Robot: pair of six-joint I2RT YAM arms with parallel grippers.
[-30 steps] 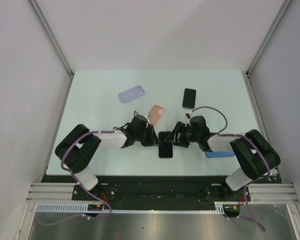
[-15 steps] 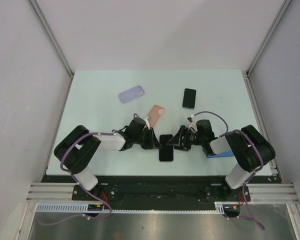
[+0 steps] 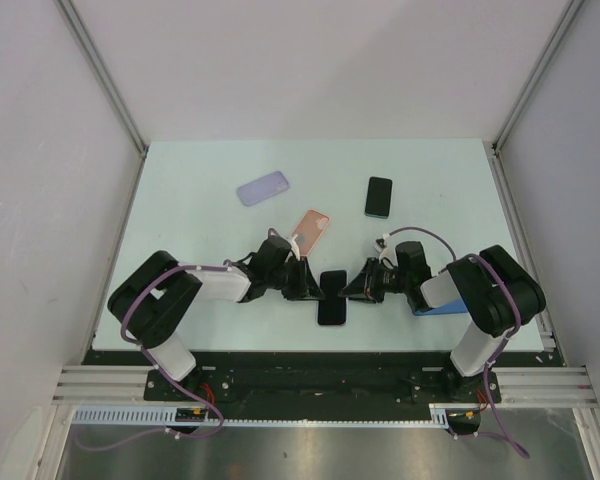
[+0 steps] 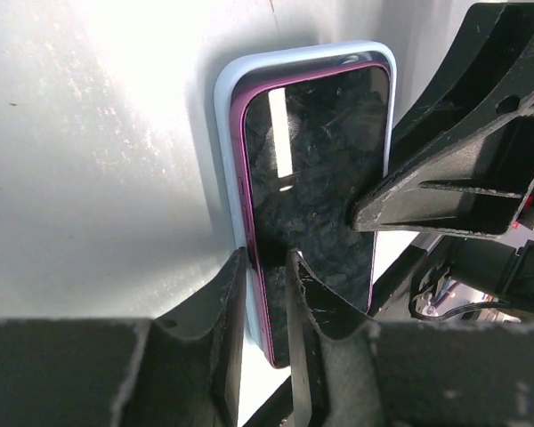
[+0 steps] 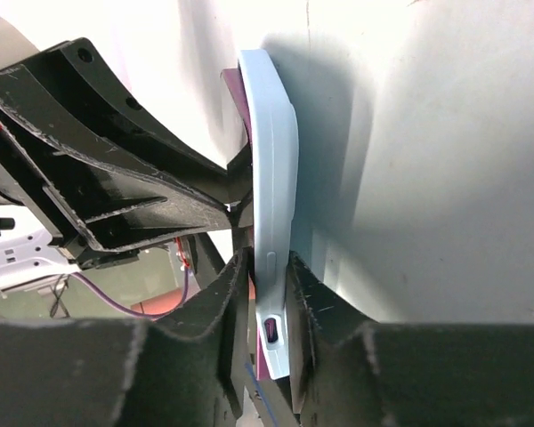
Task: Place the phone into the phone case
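Roughly at the middle of the table's [image 3: 200, 230] near edge, between both arms, you had the phone [image 4: 316, 178] lying screen-up inside the pale blue phone case [image 4: 224, 133], its purple rim showing. Your left gripper [image 4: 265, 298] pinched one case wall and the phone's edge together. Your right gripper [image 5: 269, 267] was clamped on the opposite case wall. Farther back lay a lilac case [image 3: 263, 187], an orange case [image 3: 314, 229] and a second dark phone [image 3: 379, 196], all apart.
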